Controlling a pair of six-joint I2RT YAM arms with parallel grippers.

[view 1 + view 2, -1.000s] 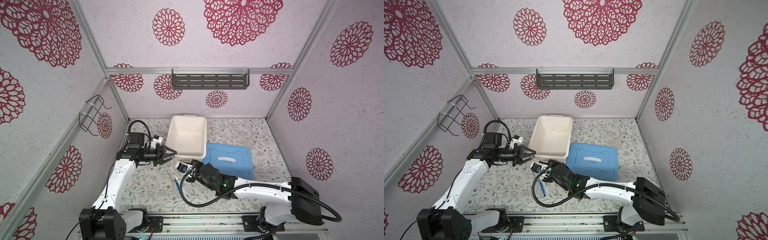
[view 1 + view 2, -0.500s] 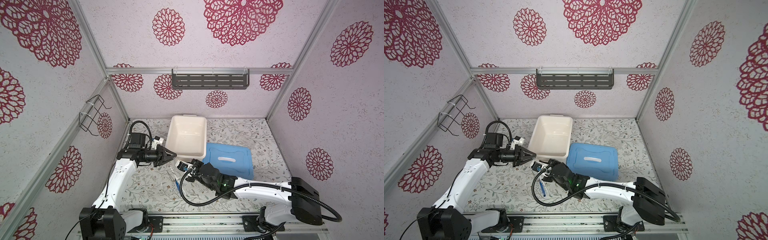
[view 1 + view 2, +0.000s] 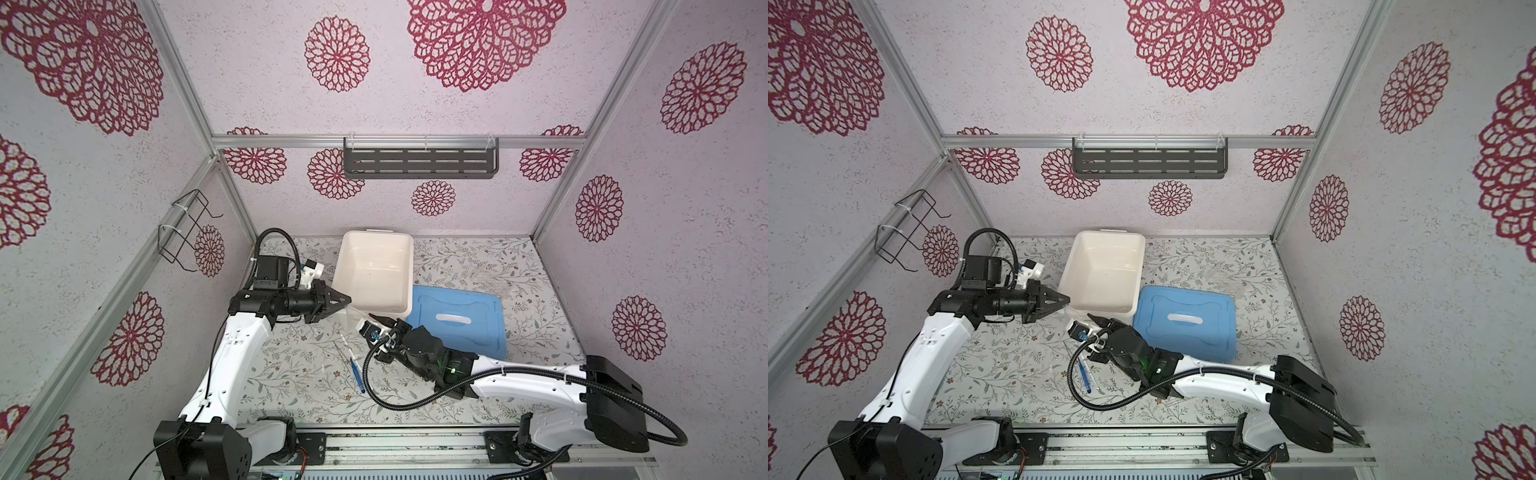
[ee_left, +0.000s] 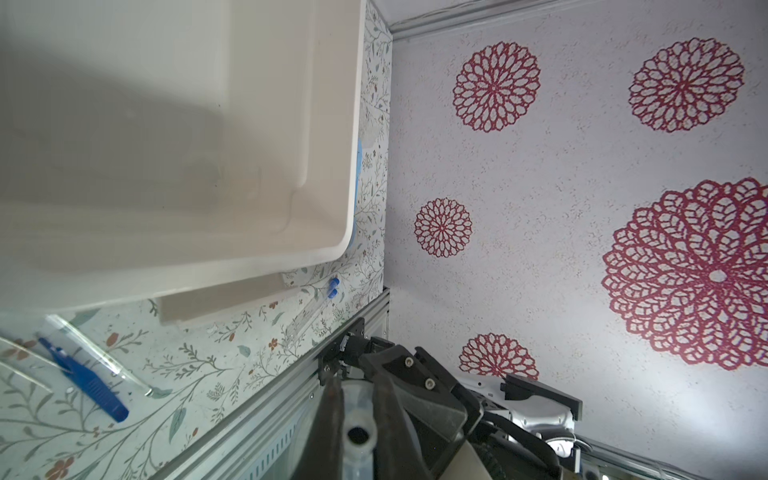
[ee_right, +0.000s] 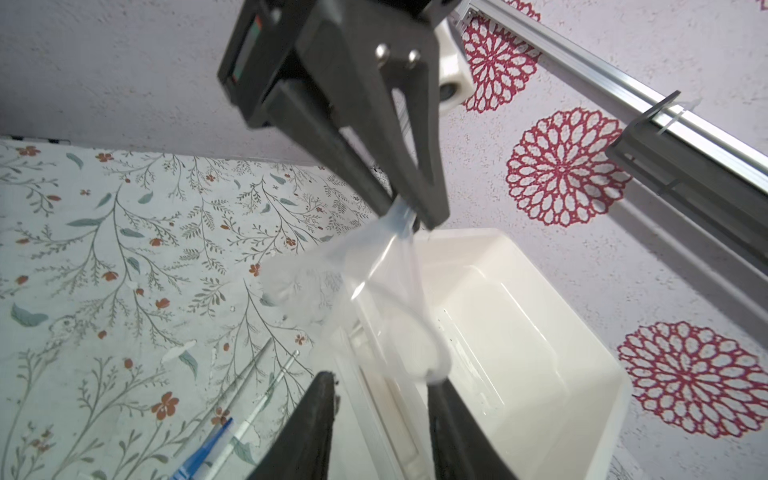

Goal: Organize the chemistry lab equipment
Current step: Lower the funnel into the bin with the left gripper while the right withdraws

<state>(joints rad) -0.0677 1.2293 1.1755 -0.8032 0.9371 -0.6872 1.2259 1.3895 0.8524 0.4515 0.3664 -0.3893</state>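
Clear plastic, the small transparent funnel hangs by its narrow neck from the left jaws, which are clenched on it, just over the near corner of the white bin. The right jaws stand released on either side of its wide end, likely so that one arm alone carries it. The thin white stick and the blue tool lie on the tabletop beside.

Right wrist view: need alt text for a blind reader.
The left tool pinches a clear conical funnel by its neck over a white bin's edge; the open right tool flanks the funnel's mouth. A thin white marked stick lies on the floral table.
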